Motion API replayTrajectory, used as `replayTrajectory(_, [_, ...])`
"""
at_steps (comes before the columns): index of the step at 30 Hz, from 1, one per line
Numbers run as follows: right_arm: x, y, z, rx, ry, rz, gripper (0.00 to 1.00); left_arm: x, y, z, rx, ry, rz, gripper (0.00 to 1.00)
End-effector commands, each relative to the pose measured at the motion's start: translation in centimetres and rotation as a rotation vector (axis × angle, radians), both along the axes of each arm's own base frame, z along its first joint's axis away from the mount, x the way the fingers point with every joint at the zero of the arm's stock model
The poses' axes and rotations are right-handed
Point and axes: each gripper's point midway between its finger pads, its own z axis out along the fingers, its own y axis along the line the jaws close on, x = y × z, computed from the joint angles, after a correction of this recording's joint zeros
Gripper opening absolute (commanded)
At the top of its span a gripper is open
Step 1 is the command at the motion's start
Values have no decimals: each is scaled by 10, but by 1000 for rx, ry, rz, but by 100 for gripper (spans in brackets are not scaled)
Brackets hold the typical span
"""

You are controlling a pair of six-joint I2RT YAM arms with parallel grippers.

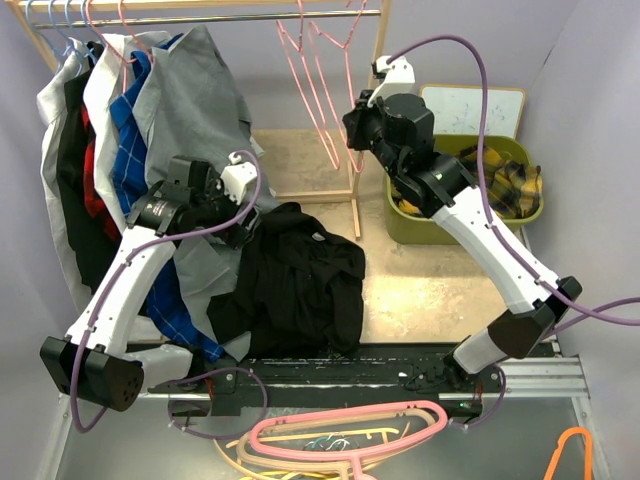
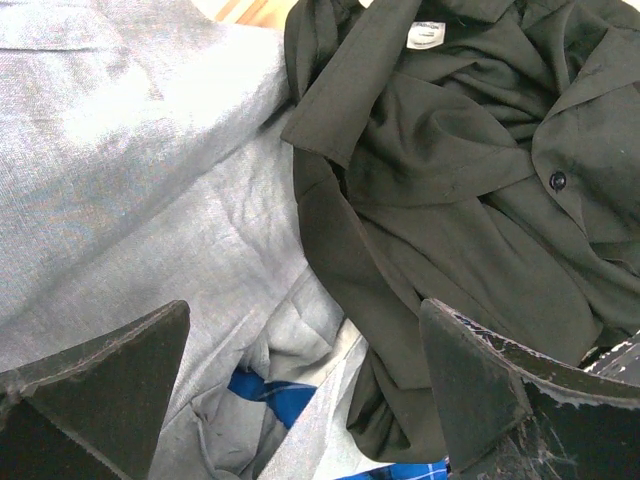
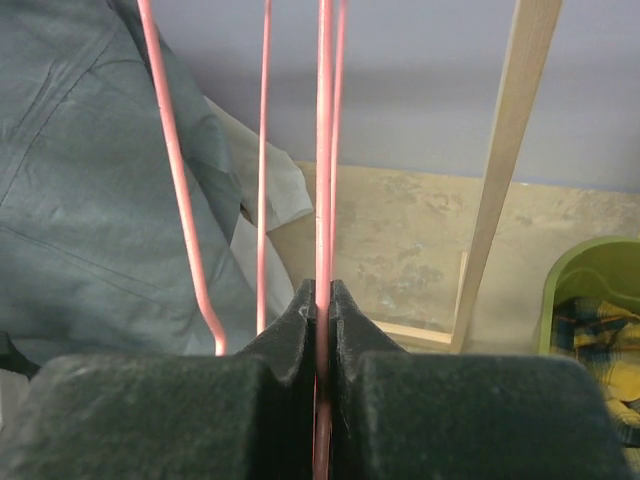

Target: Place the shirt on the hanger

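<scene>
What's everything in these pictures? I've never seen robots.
plain black collared shirt: one, black, crumpled on the table.
thin pink triangular hanger: one, pink, hanging from the metal rail among similar ones.
large grey shirt: one, grey, hanging left.
blue checked shirt: one, blue, beside it.
green bin: one, green, right, holding yellow-and-black plaid cloth.
thick pink hanger: one, pink, below the near edge.
orange hanger: one, orange, bottom right.
left gripper: one, black, open above grey and black shirts.
right gripper: one, black, shut on the thin hanger.

shirt before hanger, left of bin
</scene>
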Motion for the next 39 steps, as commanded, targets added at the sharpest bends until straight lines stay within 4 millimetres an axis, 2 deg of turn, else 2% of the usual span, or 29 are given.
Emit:
replayTrajectory(1, [-11, -7, 46, 29, -96, 30, 0, -2, -4, 5, -31, -18, -33, 99])
replayTrajectory(7, [-19, -11, 78, 34, -170, 51, 0, -45, -40, -7, -160, 176, -267, 99])
replayTrajectory(10, [-25, -16, 93, 26, -202, 52, 0, -44, -38, -10, -112, 155, -262, 99])
replayTrajectory(13, [-32, -23, 94, 19, -200, 47, 0, -39, -42, -12, -57, 151, -264, 99])
replayTrajectory(17, [-47, -29, 72, 20, -176, 73, 0, -25, -56, -24, 75, 129, -273, 99])
replayTrajectory(19, [-62, -36, 64, 31, -180, 92, 0, -20, -66, -31, 145, 111, -311, 99])
replayTrajectory(23, [-99, -73, 51, 61, -212, 48, 0, -10, -90, -43, 266, 64, -372, 99])
replayTrajectory(26, [-125, -99, 31, 76, -176, 17, 0, 13, -98, -45, 317, -7, -333, 99])
replayTrajectory(29, [-155, -114, 13, 106, -150, 42, 0, 37, -106, -37, 326, -75, -294, 100])
replayTrajectory(30, [-161, -116, 0, 107, -132, 50, 0, 42, -109, -35, 323, -86, -291, 100])
replayTrajectory(31, [-169, -119, -6, 123, -125, 58, 0, 47, -113, -38, 329, -83, -296, 99])
replayTrajectory(34, [-187, -126, -26, 172, -93, 77, 0, 58, -121, -46, 339, -73, -304, 91])
replayTrajectory(37, [-201, -130, -49, 193, -33, 90, 0, 65, -127, -58, 352, -55, -312, 68])
replayTrajectory(39, [-210, -133, -59, 213, 2, 95, 0, 66, -129, -68, 365, -26, -323, 64])
